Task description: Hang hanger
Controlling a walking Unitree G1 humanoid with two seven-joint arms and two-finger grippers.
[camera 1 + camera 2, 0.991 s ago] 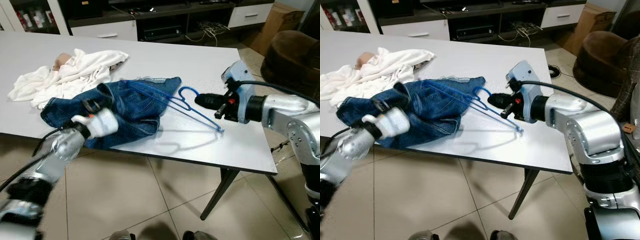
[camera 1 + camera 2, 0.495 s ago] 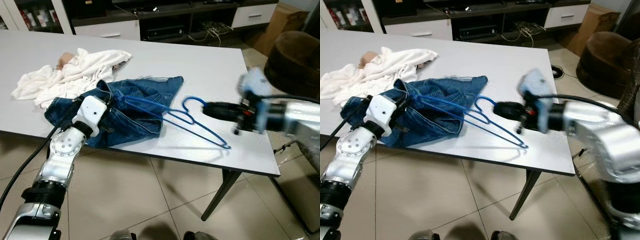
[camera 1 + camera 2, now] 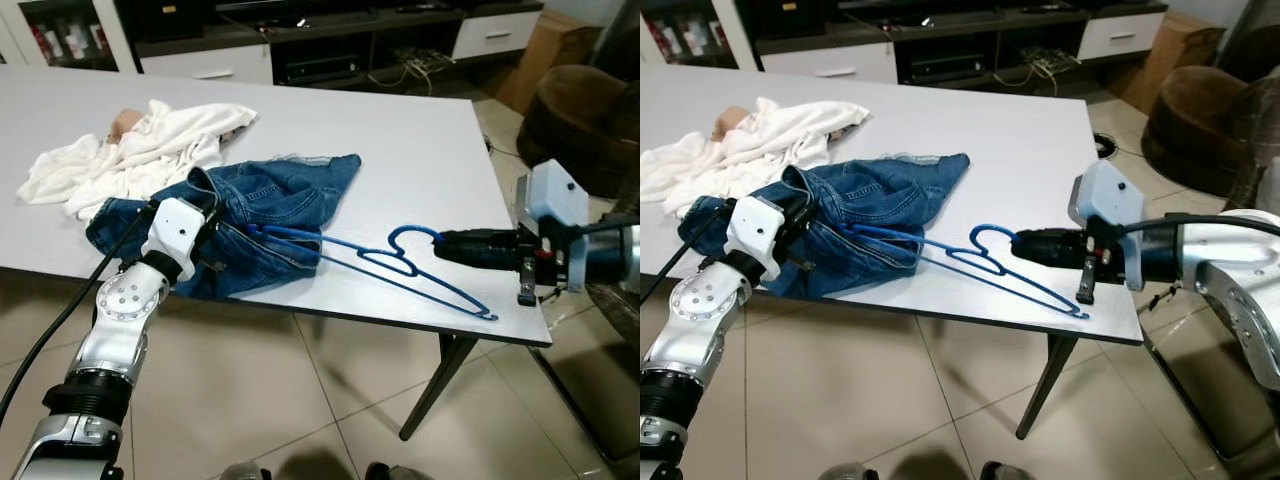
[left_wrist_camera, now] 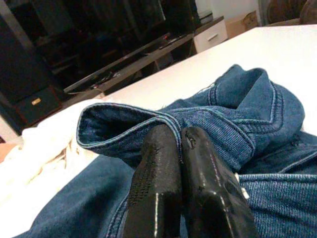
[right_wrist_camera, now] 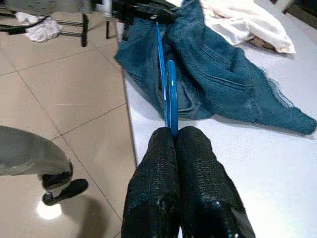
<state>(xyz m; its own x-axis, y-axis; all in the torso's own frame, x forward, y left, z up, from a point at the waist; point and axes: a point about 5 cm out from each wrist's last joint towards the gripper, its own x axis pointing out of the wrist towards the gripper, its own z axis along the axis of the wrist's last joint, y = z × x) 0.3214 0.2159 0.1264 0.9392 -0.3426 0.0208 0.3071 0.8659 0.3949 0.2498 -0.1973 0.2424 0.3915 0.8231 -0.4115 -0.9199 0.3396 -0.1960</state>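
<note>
Blue wire forms the hanger point(image 3: 400, 268), which lies low over the white table point(image 3: 420, 140) near its front edge, its hook pinched between the closed fingers of the right gripper point(image 3: 443, 247). Its far end runs into the blue jeans point(image 3: 270, 205) heaped further along that same edge; whether it passes under the cloth or through it seems hard to say. The left gripper point(image 4: 173, 148) sits at the jeans' other side, fingers pressed together against a denim fold, apparently nipping it. Behind the jeans, toward the table's far side, lies a crumpled white garment point(image 3: 130, 150). Beyond the table stands a dark media unit point(image 3: 330, 40), with a brown armchair point(image 3: 580, 110) off the table's right end.
</note>
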